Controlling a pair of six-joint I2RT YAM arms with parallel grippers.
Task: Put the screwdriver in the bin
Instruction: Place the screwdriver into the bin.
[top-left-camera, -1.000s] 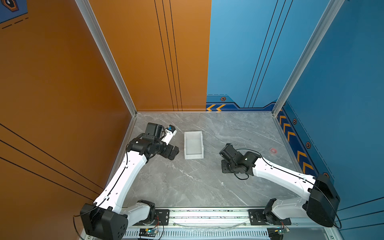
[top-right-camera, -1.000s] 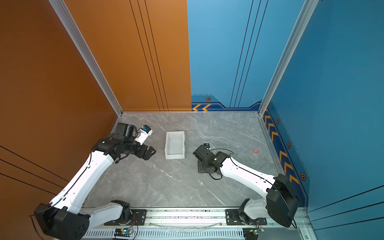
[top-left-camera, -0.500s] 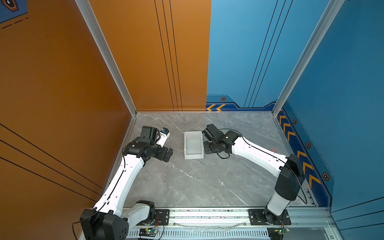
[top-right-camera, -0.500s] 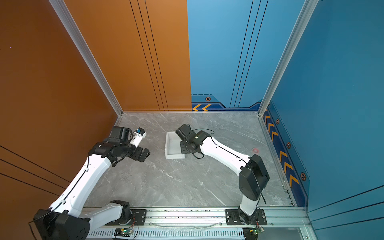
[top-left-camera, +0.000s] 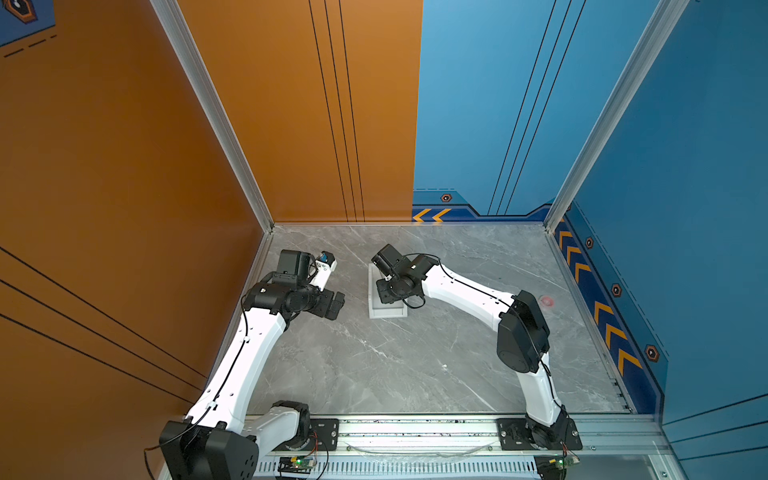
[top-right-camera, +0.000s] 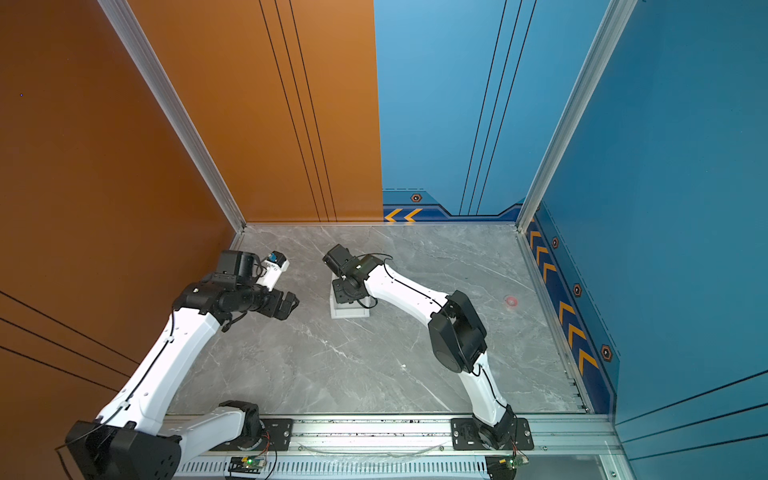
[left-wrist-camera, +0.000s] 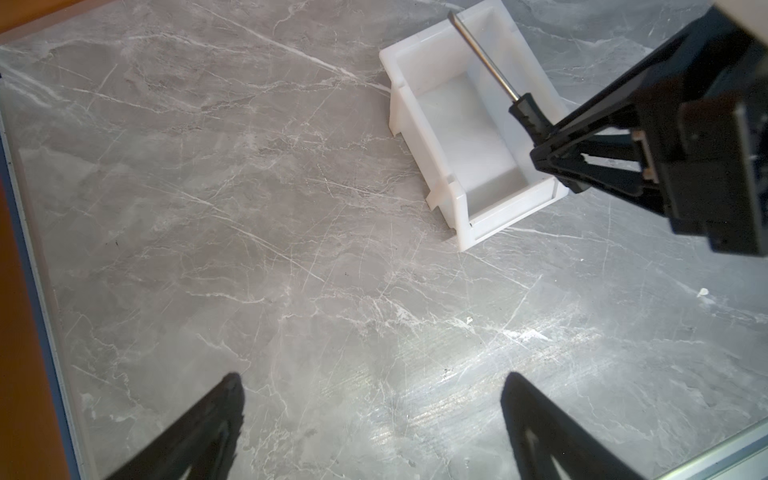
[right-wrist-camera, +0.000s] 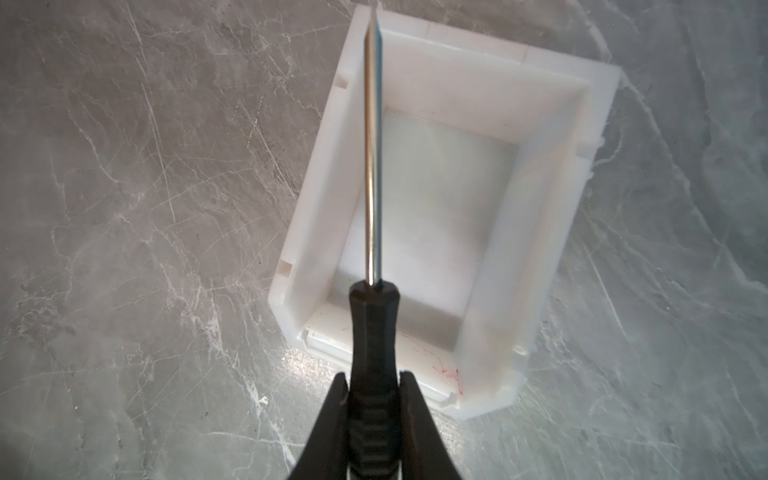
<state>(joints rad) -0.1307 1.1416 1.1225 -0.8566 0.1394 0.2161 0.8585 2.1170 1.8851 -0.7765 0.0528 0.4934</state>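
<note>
Now right gripper (right-wrist-camera: 371, 399) jaws clamped on screwdriver (right-wrist-camera: 372, 232) handle above bin (right-wrist-camera: 536, 187); shaft tip overhangs far rim, may bridge wall on release. Left gripper (left-wrist-camera: 370, 419) jaws apart, idle.

On the grey marble table (top-right-camera: 374, 365), the right arm (top-right-camera: 411, 297) reaches from the front rail to the white bin (top-right-camera: 349, 311), its wrist covering most of it. The left arm (top-right-camera: 166, 353) ends apart from the bin, near the orange wall (top-right-camera: 104, 187). A small red mark (top-right-camera: 510, 301) lies near the blue wall (top-right-camera: 685, 208).
</note>
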